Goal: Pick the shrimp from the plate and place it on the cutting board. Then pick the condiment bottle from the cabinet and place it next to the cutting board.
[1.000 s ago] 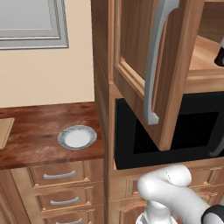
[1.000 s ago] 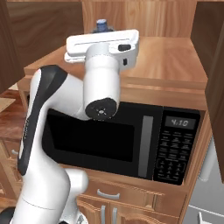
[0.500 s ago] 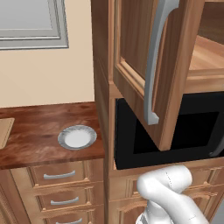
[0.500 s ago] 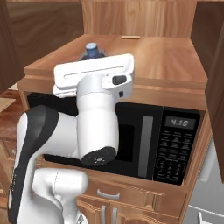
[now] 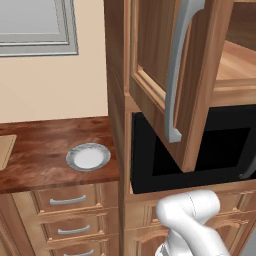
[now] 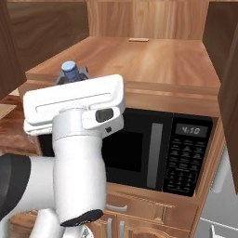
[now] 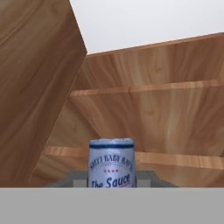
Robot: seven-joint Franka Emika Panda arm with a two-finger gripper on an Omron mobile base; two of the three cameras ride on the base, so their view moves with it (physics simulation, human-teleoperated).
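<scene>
One second ago the small dark bottle with the blue-grey cap (image 6: 70, 69) was high up by the cupboard shelf. Now the white arm has come down and back with it, so the bottle is out at the front of the brown wood cabinet (image 6: 139, 60). I think the bottle is leaving the cabinet and must go to the board next.

From the right side, just the blue cap peeks over the white hand. The hand camera shows its label (image 7: 111, 168) close up, so the pincer seems to be pinching it, but I cannot tell for sure.

From the left side, the small round white plate with the grey rim (image 5: 88, 157) sits bare on the dark brown counter (image 5: 45, 145). A corner of the light tan cutting board (image 5: 5, 150) lies well apart from it.
</scene>
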